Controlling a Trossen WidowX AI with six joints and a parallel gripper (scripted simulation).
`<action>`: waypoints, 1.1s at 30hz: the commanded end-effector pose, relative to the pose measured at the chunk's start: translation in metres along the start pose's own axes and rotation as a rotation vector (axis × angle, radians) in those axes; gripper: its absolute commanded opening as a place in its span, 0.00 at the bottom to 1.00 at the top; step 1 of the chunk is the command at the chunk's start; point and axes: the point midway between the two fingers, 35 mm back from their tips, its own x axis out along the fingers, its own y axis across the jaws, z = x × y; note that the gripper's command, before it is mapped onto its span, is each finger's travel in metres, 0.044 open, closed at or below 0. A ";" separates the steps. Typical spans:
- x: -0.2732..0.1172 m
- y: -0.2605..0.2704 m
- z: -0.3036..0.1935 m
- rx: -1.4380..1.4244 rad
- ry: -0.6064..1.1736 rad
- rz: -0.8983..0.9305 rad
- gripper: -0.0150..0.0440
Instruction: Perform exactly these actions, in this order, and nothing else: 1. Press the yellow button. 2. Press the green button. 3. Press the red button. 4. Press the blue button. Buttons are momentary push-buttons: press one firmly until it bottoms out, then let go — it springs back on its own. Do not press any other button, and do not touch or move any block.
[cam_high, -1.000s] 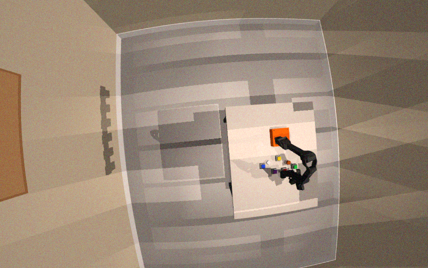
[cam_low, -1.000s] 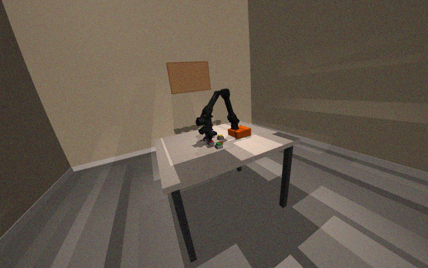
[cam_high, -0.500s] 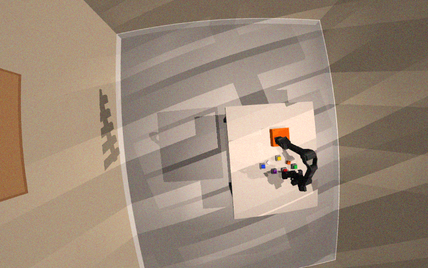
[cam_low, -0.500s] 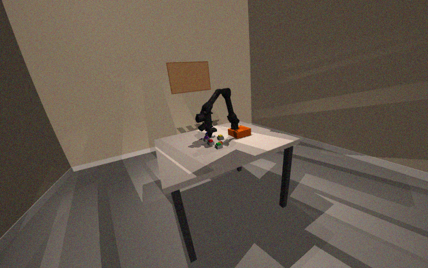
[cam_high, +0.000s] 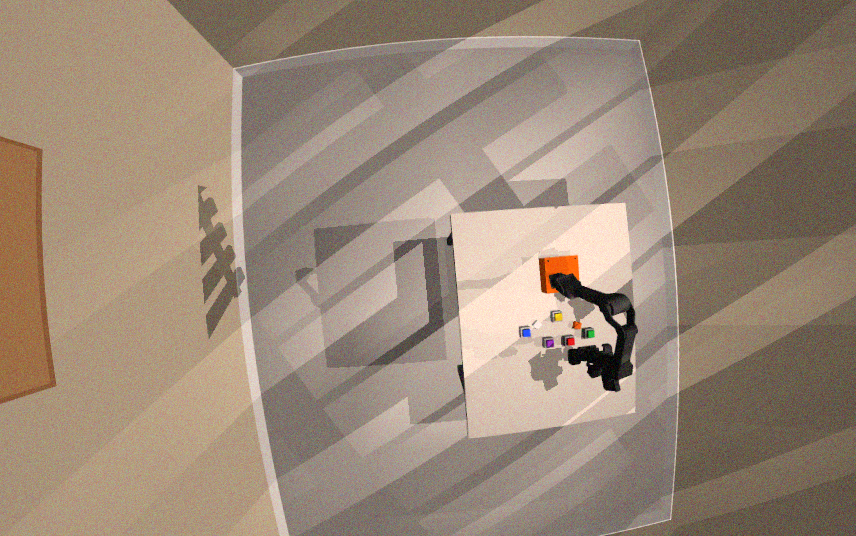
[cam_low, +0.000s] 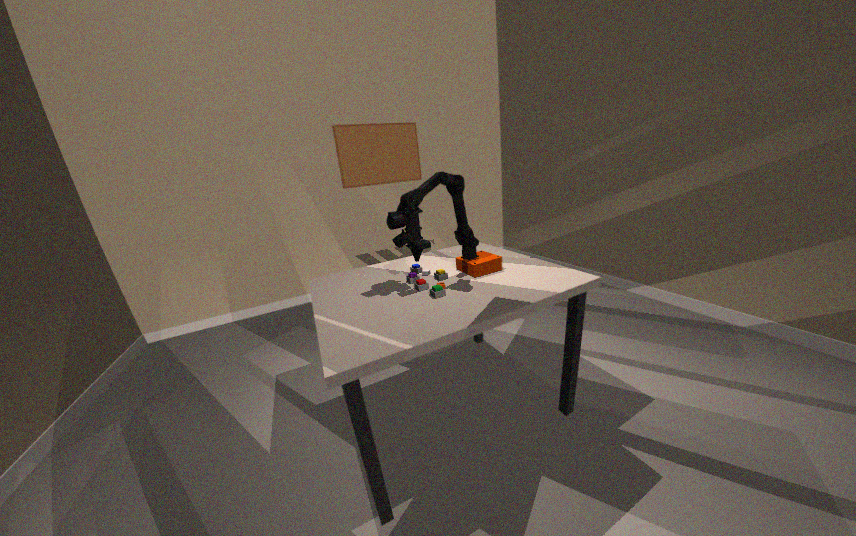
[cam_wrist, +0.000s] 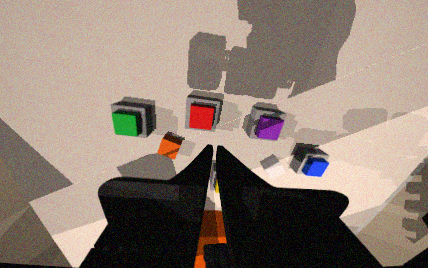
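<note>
While jaws nearly shut, empty, red button (cam_wrist: 202, 116) sits just beyond tips.

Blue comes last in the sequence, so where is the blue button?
In the wrist view the blue button sits lower right, just right of the purple button, beside a small white block.
</note>
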 end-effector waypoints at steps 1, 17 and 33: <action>-0.003 -0.050 -0.003 0.014 0.001 -0.003 0.29; -0.005 -0.204 -0.073 0.014 0.005 -0.016 0.29; 0.058 -0.205 -0.074 0.014 0.005 -0.016 0.29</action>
